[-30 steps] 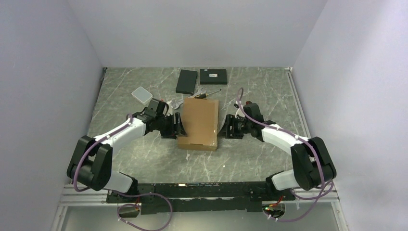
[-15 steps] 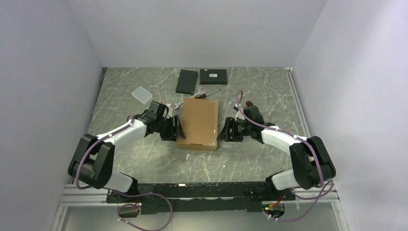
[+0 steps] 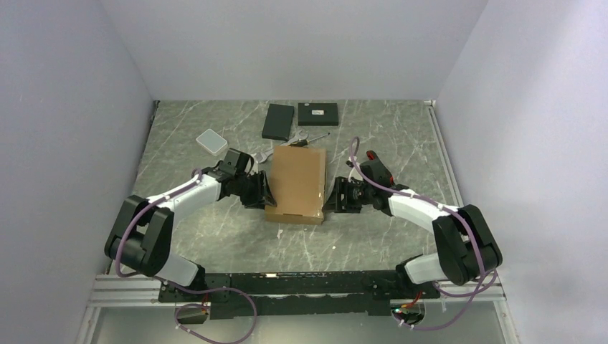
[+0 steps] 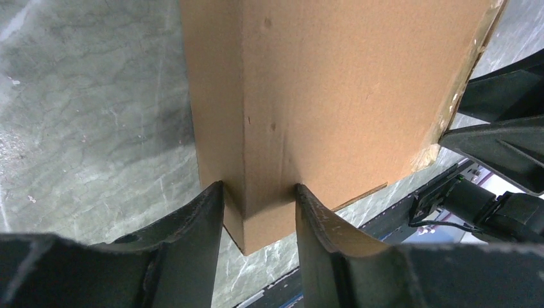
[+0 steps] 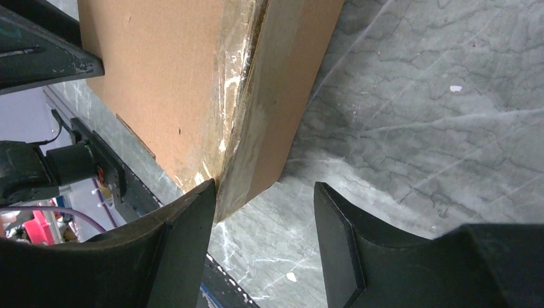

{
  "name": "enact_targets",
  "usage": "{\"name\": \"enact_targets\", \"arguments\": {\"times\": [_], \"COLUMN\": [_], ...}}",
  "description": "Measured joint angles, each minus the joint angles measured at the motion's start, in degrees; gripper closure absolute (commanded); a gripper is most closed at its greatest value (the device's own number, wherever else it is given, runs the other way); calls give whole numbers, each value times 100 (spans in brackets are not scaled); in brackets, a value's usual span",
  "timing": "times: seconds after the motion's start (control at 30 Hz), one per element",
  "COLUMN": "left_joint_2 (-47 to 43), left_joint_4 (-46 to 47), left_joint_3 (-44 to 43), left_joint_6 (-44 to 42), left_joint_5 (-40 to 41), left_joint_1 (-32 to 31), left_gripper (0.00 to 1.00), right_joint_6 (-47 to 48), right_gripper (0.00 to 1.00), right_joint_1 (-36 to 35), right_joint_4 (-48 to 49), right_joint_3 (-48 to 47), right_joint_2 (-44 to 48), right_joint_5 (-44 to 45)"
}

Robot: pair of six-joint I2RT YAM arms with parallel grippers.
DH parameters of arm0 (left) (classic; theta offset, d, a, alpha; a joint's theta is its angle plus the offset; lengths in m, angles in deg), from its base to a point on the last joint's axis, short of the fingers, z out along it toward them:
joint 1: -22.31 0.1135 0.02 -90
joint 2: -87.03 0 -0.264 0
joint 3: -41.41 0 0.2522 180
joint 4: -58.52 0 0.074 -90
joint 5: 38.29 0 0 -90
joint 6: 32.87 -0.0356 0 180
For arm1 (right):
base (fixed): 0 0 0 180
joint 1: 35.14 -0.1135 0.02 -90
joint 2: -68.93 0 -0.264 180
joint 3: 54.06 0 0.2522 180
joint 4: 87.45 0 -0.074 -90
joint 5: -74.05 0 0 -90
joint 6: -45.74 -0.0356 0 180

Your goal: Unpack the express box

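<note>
The express box [image 3: 297,183] is a flat brown cardboard mailer lying closed in the middle of the table. My left gripper [image 3: 264,193] is at its near left edge. In the left wrist view the two fingers [image 4: 212,205] press on either side of the box's edge [image 4: 269,160], so the gripper [image 4: 256,199] is shut on it. My right gripper [image 3: 331,197] is at the near right edge. In the right wrist view it [image 5: 264,192] is open. One finger [image 5: 192,212] touches the box's taped edge [image 5: 240,96], and the other stands apart over the table.
Two flat black boxes [image 3: 278,122] [image 3: 318,113] lie at the back. A small white box [image 3: 211,141] sits at the back left. A thin tool [image 3: 312,138] lies just behind the mailer. Walls close in on the left, right and back.
My right gripper has slid a little along the box's side towards its near end. The box has stayed in place.
</note>
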Motion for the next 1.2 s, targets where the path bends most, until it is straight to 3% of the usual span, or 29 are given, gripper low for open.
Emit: {"name": "enact_targets", "arguments": {"times": [0.1, 0.67, 0.97, 1.2], "left_joint_2": [127, 173, 164, 136], "left_joint_4": [-144, -205, -208, -223], "left_joint_3": [-133, -208, -205, -205], "left_joint_6": [96, 278, 293, 284], "left_joint_5": [7, 122, 131, 160], "left_joint_1": [2, -9, -9, -15], "left_gripper": [63, 63, 61, 56], "right_joint_6": [-7, -170, -564, -833], "right_gripper": [41, 52, 50, 50], "right_joint_1": [-2, -48, -750, -800], "right_joint_4": [33, 87, -557, -999], "right_joint_3": [92, 459, 219, 402], "right_joint_2": [94, 566, 879, 1303], "right_joint_5": [48, 509, 1947, 2741]}}
